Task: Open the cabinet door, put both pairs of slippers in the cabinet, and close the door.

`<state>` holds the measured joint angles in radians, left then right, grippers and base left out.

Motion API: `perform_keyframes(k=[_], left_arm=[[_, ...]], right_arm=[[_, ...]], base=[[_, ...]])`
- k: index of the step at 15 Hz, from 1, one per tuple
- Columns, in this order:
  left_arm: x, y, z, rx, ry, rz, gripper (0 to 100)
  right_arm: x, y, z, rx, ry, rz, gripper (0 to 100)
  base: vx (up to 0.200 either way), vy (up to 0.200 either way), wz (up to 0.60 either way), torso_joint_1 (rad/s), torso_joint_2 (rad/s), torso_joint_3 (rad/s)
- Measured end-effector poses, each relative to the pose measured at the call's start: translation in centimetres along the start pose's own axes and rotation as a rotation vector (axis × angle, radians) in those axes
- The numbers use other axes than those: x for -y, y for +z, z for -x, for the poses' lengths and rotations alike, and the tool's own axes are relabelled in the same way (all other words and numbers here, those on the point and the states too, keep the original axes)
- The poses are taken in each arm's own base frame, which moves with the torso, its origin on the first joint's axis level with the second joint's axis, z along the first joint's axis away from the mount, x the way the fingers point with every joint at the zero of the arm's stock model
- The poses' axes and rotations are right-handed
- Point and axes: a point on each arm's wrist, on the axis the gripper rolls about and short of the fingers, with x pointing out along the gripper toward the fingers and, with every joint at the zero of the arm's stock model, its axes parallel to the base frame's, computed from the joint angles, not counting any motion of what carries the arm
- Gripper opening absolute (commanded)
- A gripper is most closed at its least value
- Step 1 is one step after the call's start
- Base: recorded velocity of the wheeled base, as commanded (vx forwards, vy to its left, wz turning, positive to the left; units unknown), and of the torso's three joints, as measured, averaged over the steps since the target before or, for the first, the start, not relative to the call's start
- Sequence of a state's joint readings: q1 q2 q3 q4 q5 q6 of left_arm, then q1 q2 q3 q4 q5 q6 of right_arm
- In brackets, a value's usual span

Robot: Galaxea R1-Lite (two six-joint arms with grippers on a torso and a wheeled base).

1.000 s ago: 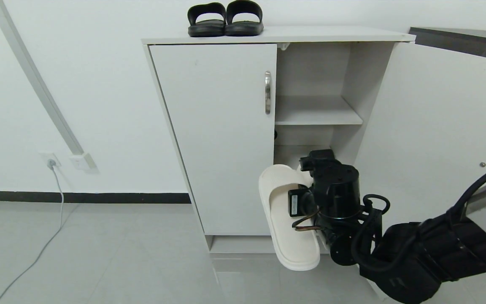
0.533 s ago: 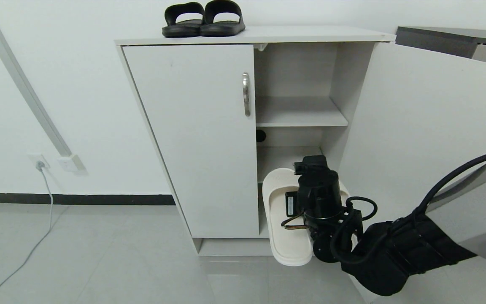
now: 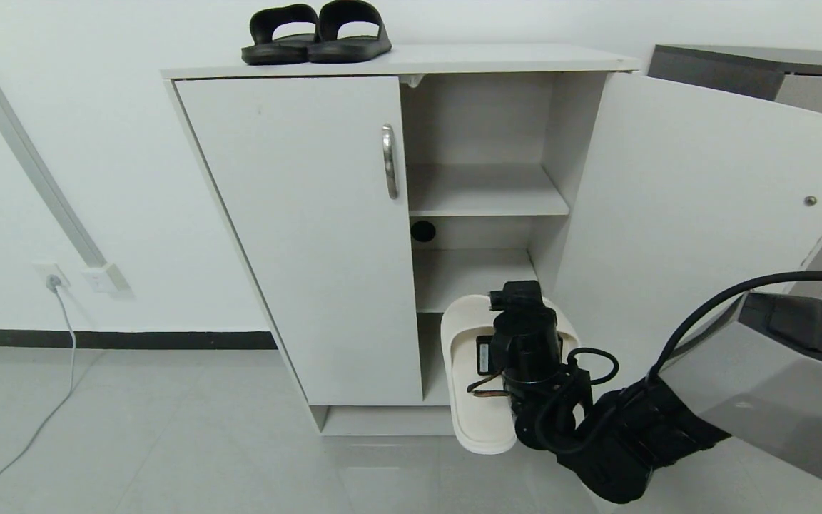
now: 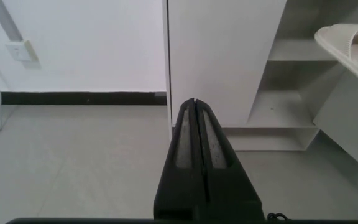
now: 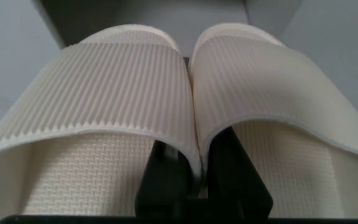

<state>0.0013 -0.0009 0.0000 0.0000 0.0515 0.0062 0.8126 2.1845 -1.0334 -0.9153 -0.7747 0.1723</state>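
A pair of white slippers [image 3: 462, 357] hangs in front of the cabinet's lower open compartment, and my right gripper [image 3: 515, 298] is shut on them. In the right wrist view its fingers [image 5: 166, 171] pinch the inner edges of both slippers [image 5: 120, 81] together. A pair of black slippers [image 3: 315, 32] sits on the cabinet top [image 3: 496, 57]. The right cabinet door [image 3: 675, 207] stands wide open and the left door [image 3: 304, 235] is closed. My left gripper [image 4: 194, 111] is shut on nothing, well above the floor before the cabinet.
Inside the cabinet are an upper shelf [image 3: 486, 193] and a middle shelf [image 3: 464, 275], both bare. A wall socket with a cable [image 3: 51, 282] is at the left. A grey, dark-topped unit [image 3: 753, 68] stands behind the open door.
The head camera has shifted, so the cabinet sits farther left in the picture. My right gripper has carried the white slippers from in front of the left door's edge to the open compartment.
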Motion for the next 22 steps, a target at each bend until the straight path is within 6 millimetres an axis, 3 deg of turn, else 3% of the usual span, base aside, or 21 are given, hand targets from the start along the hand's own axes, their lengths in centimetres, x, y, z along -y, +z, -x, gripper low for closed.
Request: perform_keyframes(k=[10,18,22], left_arm=[[0.0,0.0,0.0,0.000,0.000,0.001,0],[0.0,0.0,0.0,-0.001,0.001,0.002,0],[0.0,0.0,0.0,-0.001,0.000,0.003,0]], right_arm=[[-0.8,-1.2,-0.3,-0.003,0.039,0.003,0],[-0.9,-1.7,-0.4,-0.010,0.038,0.010,0],[-1.1,-1.0,0.0,0.057,0.050,0.014,0]], base=[[0.000,0.000,0.00,0.000,0.00,-0.009],[0.000,0.000,0.00,0.001,0.00,-0.188],[0.000,0.000,0.00,0.008,0.00,-0.161]])
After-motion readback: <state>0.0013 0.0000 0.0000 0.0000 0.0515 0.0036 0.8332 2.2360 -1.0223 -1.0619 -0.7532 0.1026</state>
